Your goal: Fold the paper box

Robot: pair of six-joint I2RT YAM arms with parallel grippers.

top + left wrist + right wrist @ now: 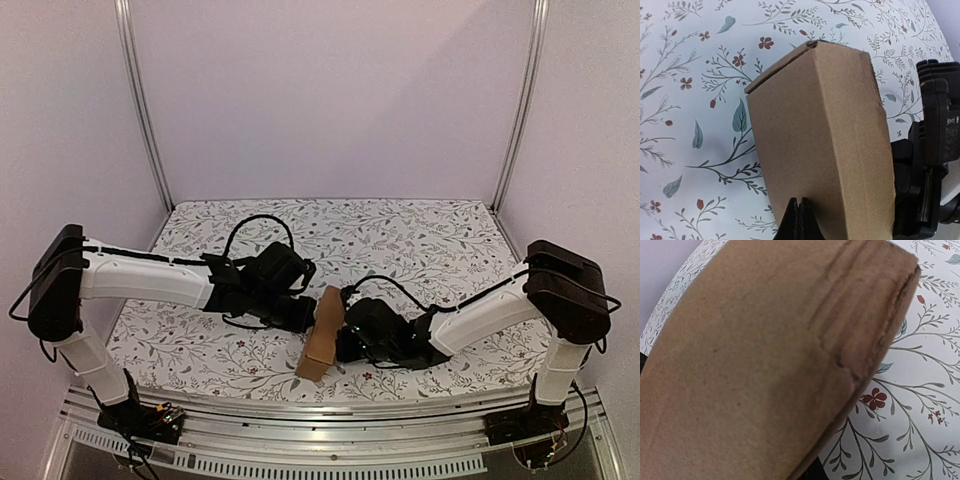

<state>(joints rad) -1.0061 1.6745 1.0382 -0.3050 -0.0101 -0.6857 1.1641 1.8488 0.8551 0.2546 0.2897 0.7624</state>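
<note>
Holds the left gripper (797,216) with its fingers pressed together, no gap between them, tips low against the near face of the box (825,145). Finds the box directly ahead of those tips: plain brown cardboard, folded into an oblong, its long side running away from the left fingers. Shows a thin gap at the flap on the box's far end. Sets the right gripper (342,348) against the opposite side, so the box sits between the two sets of fingertips. Has the right fingers closed as well, though hidden behind cardboard in the right wrist view; cannot tell whether any edge is pinched between them. Fills nearly that whole view with one box face, creased in dark lines toward its far end. Cannot tell whether the box rests on the table (695,75) or hangs just above it. Shows floral print around the box and beyond both fingers, then pale walls (330,100) behind.
</note>
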